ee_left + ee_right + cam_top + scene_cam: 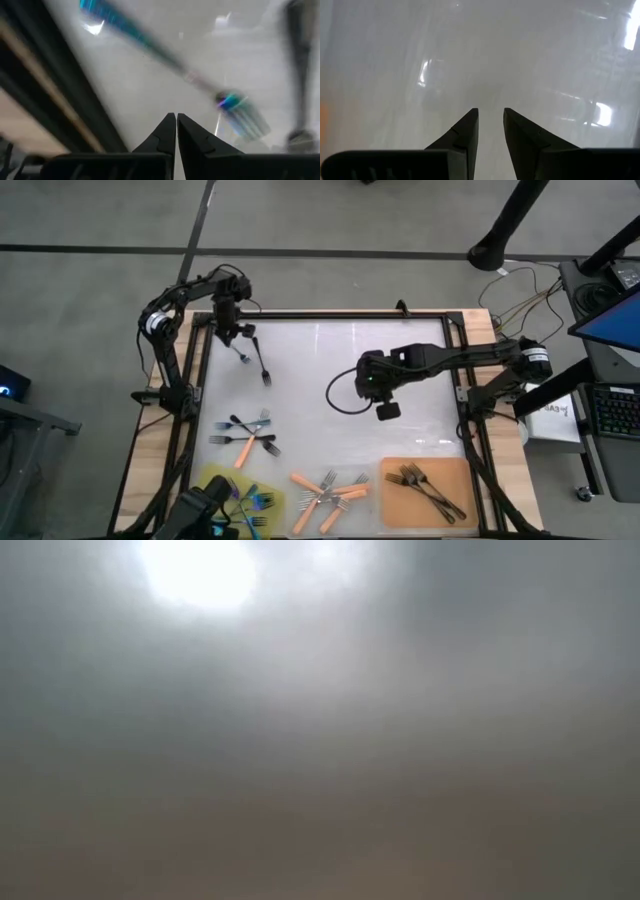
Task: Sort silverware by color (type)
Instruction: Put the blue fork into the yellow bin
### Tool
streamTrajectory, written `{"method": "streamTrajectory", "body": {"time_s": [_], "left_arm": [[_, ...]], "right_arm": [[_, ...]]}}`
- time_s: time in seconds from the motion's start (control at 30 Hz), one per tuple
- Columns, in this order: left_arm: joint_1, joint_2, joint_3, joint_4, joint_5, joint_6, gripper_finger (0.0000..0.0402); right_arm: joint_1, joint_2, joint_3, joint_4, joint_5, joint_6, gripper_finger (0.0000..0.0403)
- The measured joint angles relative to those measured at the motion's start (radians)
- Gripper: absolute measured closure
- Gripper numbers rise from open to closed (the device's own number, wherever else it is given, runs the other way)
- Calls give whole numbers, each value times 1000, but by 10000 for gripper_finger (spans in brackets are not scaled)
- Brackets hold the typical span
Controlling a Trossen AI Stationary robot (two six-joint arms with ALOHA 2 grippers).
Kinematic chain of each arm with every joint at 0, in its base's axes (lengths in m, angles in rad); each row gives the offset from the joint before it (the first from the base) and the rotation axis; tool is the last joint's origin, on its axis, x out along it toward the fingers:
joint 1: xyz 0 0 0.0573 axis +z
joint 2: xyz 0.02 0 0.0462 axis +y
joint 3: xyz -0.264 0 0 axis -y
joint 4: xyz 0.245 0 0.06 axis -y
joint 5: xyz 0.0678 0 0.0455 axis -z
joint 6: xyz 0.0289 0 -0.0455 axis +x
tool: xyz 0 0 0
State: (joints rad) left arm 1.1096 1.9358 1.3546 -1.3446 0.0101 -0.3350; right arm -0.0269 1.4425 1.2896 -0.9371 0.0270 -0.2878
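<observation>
Several slim, glossy forks (245, 446) lie scattered on smooth white table (330, 360).

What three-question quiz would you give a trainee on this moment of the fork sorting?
1. True or false: the left gripper is shut on the blue-teal fork.
2. What lies on the brown mat? A: orange-handled forks. B: dark forks. C: blue-teal forks.
3. What does the right gripper hold?

Key
1. False. Its fingers are shut on nothing, and the fork lies on the white table ahead of them.
2. B. The dark forks are there.
3. Nothing. Its fingers are parted over bare table.
</observation>
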Motion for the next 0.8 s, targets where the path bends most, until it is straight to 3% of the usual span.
{"method": "streamTrajectory", "body": {"time_s": [0.37,0.57,0.8], "left_arm": [[4,5,-1,1,8,-71,402],[4,79,10,-10,10,-97,401],[1,209,149,-143,11,-85,402]], "right_arm": [[0,0,-80,0,0,-6,321],[0,0,-114,0,1,-17,321],[0,0,-119,1,1,-25,321]]}}
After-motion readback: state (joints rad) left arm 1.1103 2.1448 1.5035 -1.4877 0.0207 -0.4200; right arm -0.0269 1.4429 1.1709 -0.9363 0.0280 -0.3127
